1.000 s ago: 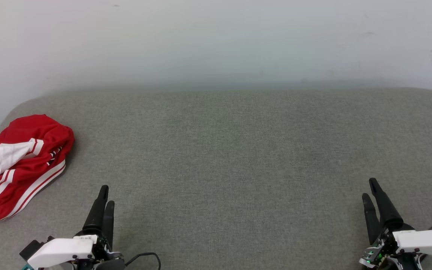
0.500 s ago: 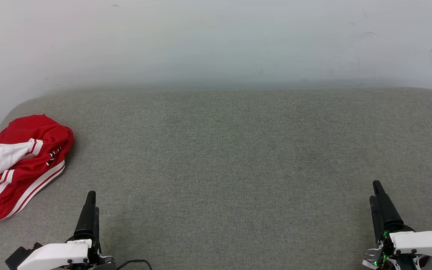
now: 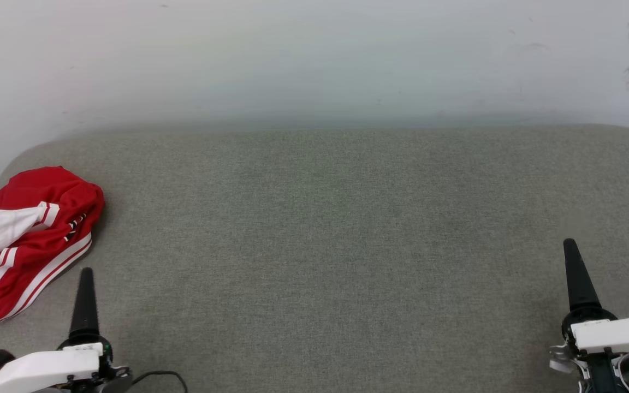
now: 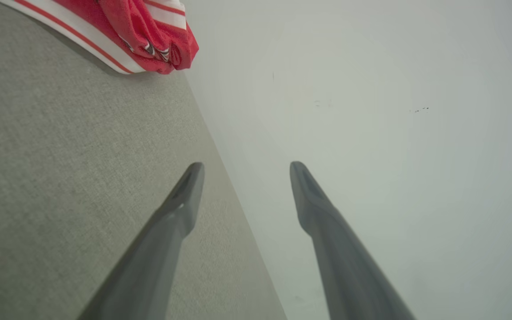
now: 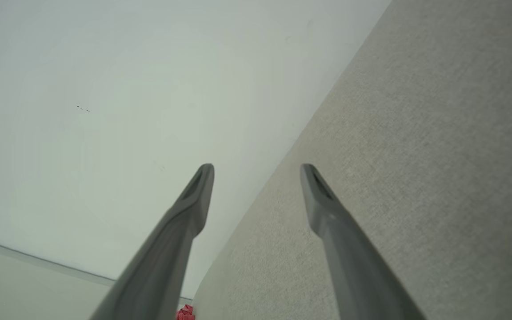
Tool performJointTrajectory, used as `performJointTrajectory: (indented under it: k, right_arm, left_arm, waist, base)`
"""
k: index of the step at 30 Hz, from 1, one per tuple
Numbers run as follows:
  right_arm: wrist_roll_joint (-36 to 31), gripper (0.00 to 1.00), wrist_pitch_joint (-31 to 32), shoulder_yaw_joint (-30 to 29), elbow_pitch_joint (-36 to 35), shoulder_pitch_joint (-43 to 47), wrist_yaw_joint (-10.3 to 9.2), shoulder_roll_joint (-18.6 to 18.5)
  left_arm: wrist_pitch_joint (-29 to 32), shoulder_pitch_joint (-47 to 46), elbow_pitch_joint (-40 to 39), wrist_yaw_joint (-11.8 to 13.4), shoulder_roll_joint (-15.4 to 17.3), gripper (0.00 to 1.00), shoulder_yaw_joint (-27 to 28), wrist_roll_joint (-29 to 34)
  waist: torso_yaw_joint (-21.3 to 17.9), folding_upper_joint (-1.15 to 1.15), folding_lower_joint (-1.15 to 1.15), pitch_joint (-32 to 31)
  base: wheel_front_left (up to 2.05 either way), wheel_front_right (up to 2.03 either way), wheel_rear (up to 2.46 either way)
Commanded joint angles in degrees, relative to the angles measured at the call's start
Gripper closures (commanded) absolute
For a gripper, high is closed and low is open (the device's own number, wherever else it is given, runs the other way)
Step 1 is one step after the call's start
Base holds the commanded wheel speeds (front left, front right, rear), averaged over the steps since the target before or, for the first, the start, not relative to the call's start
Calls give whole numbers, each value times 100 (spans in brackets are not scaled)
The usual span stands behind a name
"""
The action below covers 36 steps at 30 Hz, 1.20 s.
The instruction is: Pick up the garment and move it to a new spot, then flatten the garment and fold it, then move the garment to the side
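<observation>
So we've got a red jersey shirt [image 3: 33,240] w/ a white short sleeve and white-and-red striped trim, scrunched into a loose heap, def not flat or folded. It's sitting at the far left edge of the grey woven fabric surface [image 3: 314,245]. The white sleeve is bunched on the pile's left side, and the striped band runs diagonally along its near-right edge. A bit of black/white lettering peeks out of a fold, can't read it tbh. In the left wrist view we see the stripes and rumpled red folds [image 4: 149,40].
</observation>
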Motion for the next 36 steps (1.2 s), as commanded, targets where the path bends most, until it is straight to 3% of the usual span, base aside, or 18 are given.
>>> performJointTrajectory:
  k: [1,6,13,22,36]
  right_arm:
    - [-311,0,-56,-31,-184,-220,1,-4]
    - [-1283,0,-156,-69,-534,-262,1,-3]
    - [-2520,0,-289,54,-1000,-309,1,-2]
    - [-3983,0,-439,447,-1418,-260,0,-1]
    - [-5479,0,-657,724,-1431,-101,0,1]
  left_arm:
    - [-62,-65,-129,-11,16,0,142,198]
    - [-161,-150,-298,2,16,0,361,774]
    - [-287,-103,-887,17,18,0,200,1642]
    - [-442,91,-1586,216,18,0,-335,2965]
    - [-661,339,-1837,678,53,0,-1399,5010]
  waist:
    - [-5,0,0,5]
    - [-18,0,0,19]
    - [-25,0,0,55]
    - [-44,0,0,99]
    - [-50,0,0,146]
  base:
    - [0,0,0]
    - [0,0,0]
    - [0,0,0]
    - [0,0,0]
    - [0,0,0]
